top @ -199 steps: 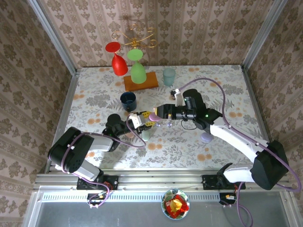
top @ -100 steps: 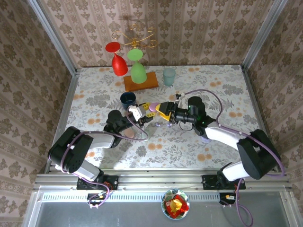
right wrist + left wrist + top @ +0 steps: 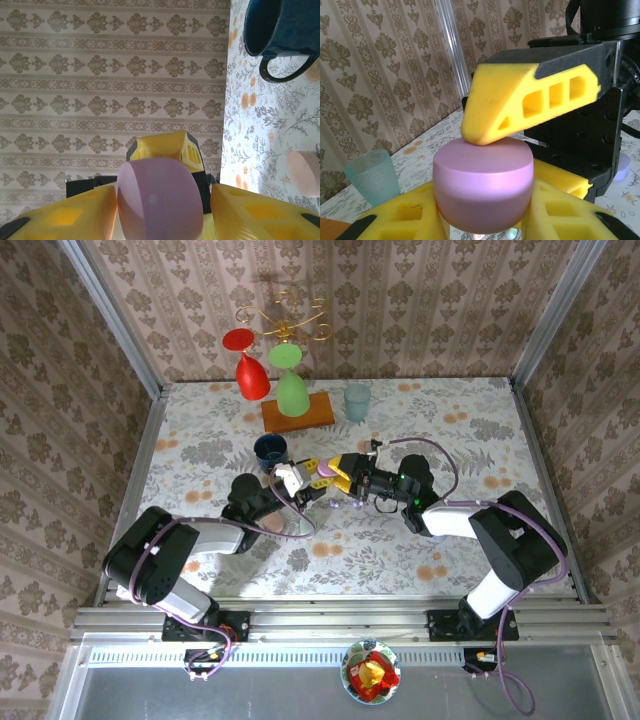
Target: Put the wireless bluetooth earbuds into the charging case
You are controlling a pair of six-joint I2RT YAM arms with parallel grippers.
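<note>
Above the floral surface (image 3: 450, 420), the left tool (image 3: 482, 220) pinches the lilac charging case (image 3: 482, 180). The right tool (image 3: 162, 210) straddles it, one finger (image 3: 520, 100) on the lid, its grip unclear. Best to steady the case and ease the lid open before seating the earbuds.

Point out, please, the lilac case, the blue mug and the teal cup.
lilac case (image 3: 482, 185): left wrist view, middle of its front wall.
blue mug (image 3: 295, 25): right wrist view, on its outer side wall.
teal cup (image 3: 370, 175): left wrist view, on its dimpled side.
</note>
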